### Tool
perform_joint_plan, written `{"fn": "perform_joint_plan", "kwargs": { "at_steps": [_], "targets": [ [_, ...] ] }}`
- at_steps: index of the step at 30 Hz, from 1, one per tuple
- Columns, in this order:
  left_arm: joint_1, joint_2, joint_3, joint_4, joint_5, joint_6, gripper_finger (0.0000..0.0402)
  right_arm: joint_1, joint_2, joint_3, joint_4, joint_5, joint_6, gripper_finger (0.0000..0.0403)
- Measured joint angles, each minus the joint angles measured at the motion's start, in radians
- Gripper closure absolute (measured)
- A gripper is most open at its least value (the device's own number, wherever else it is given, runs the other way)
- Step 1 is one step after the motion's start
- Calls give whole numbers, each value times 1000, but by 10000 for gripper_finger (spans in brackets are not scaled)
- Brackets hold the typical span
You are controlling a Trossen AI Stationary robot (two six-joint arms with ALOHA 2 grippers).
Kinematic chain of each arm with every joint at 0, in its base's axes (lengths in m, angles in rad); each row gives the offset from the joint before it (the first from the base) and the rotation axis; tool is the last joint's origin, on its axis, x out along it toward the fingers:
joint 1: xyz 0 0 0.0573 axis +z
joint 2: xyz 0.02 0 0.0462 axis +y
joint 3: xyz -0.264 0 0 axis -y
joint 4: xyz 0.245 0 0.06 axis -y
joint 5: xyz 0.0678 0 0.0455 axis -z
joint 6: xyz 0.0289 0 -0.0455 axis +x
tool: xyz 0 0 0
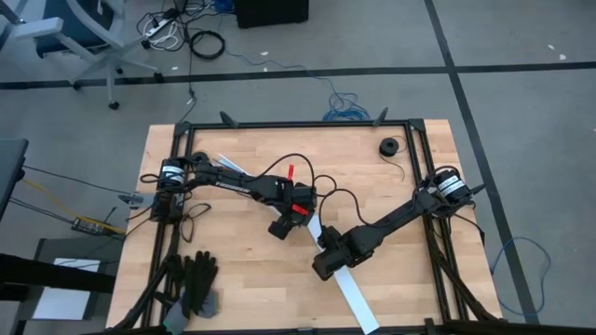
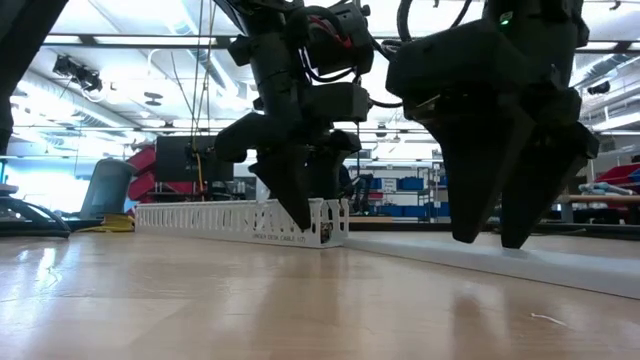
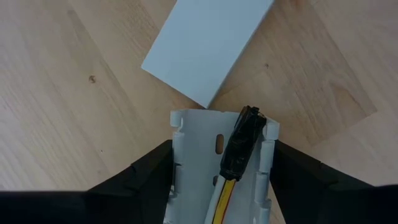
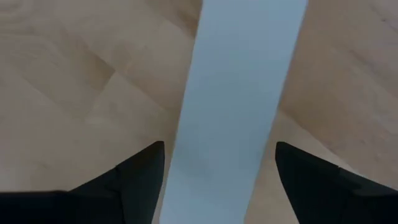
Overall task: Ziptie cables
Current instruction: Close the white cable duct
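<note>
High view: left tool (image 1: 282, 226) sits mid-counter (image 1: 233, 279); right tool (image 1: 328, 261) is near, at its 4 o'clock, over the flat white cover strip (image 1: 358, 302), which runs off toward 5 o'clock.

Low view: both tools hang just above the counter; slotted channel (image 2: 240, 222) lies behind.

Left wrist view: fingers (image 3: 146, 177) apart, straddling the channel end w/o a clear clamp. The cables (image 3: 225, 193), yellow and white w/ dark plug (image 3: 242, 143), lie inside it, lengthwise. Left arm is nearer them.

Right wrist view: fingers (image 4: 140, 180) wide apart either side of the strip, not gripping.
</note>
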Motion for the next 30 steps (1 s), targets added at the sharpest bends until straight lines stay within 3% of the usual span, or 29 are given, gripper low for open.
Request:
{"fn": "perform_joint_plan", "kwargs": {
  "at_steps": [8,18,30],
  "targets": [
    [0,0,0,0,0,0,183,-29,6,0,0,-83,18,125],
    [0,0,0,-3,0,-1,183,-39,33,4,34,-109,31,131],
    [0,0,0,-6,0,-2,183,-37,46,4,-171,-117,28,141]
  ]
}}
